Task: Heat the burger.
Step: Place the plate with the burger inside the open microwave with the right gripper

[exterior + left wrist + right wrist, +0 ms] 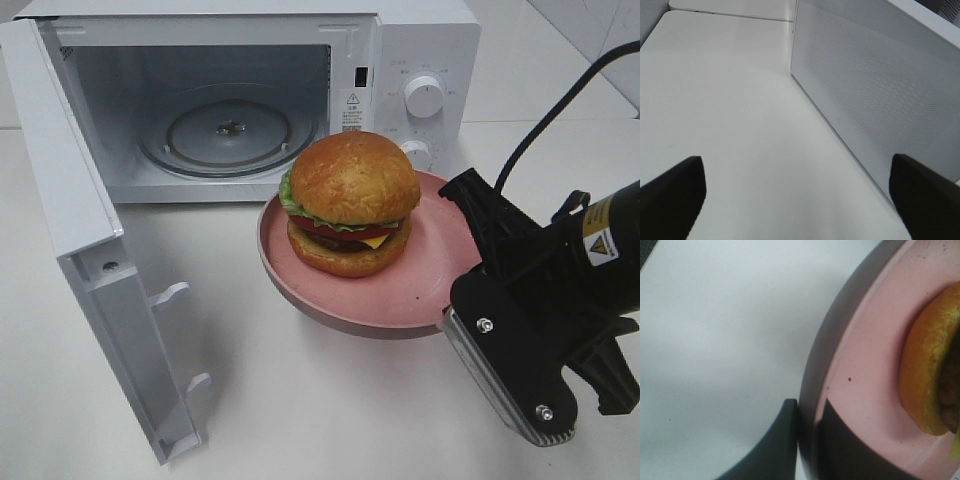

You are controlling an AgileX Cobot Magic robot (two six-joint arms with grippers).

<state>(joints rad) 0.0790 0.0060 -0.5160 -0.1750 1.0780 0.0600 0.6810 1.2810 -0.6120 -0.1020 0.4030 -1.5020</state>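
Before the microwave (430,45), its door (90,250) swung open: my right gripper (807,425) is clamped on the pink plate (330,308), one finger each side of the rim. The burger (352,205) rides level, raised just outside the cavity. My left gripper (797,167) is spread wide and empty by the door, clear of the path.

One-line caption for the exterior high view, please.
Right gripper clamps the rim of the pink plate, burger on it, in front of the open microwave.

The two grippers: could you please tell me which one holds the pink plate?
The right gripper, shut on the rim of the pink plate; the left gripper is open, with nothing between its fingers.
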